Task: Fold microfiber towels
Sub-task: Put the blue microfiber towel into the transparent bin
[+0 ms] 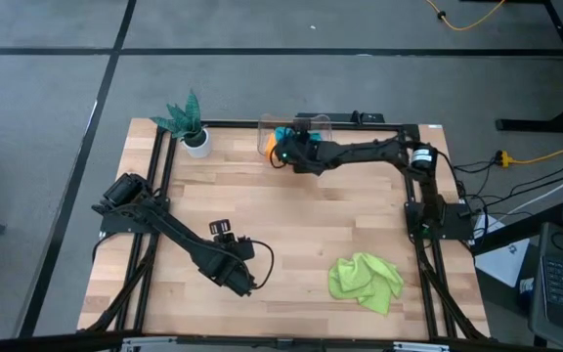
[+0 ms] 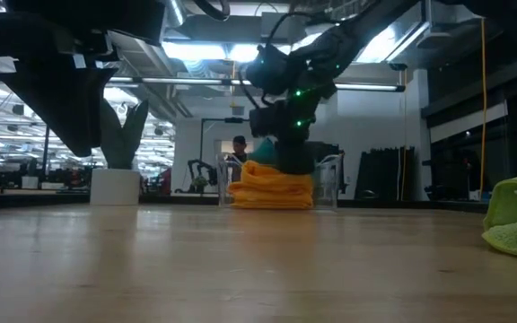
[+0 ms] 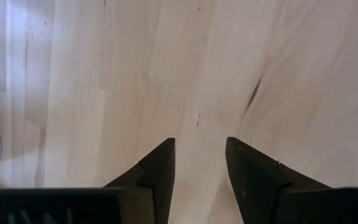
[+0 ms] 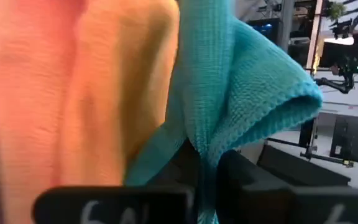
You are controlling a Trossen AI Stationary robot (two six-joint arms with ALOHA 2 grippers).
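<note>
Two folded orange towels point(image 2: 276, 187) lie stacked in a clear container point(image 2: 330, 184) at the table's far edge, also seen from above as an orange towel patch point(image 1: 269, 147). My right gripper point(image 1: 286, 152) reaches there, shut on the teal towel point(image 4: 229, 81), which sits above the orange stack, its teal cloth point(image 2: 263, 148) showing beside the fingers. The lime green towel point(image 1: 365, 281) lies crumpled on the table near the right front. My left gripper point(image 3: 201, 152) hangs open over bare wood at the left front point(image 1: 245, 284), with nothing between its fingers. My right gripper pinches a bunched fold of the teal towel point(image 4: 204, 146) between its two fingers point(image 4: 247, 177). It comes slanting down from the table's right side. The cloth stands out beyond the fingertips, folded over on itself, and lies against the orange towels point(image 4: 73, 93).
A green artificial plant in a white pot point(image 1: 189, 122) stands at the far left corner. Black frame rails point(image 1: 159, 196) run along the table's left, far and right edges. Bare wood point(image 1: 311, 225) lies between the two arms.
</note>
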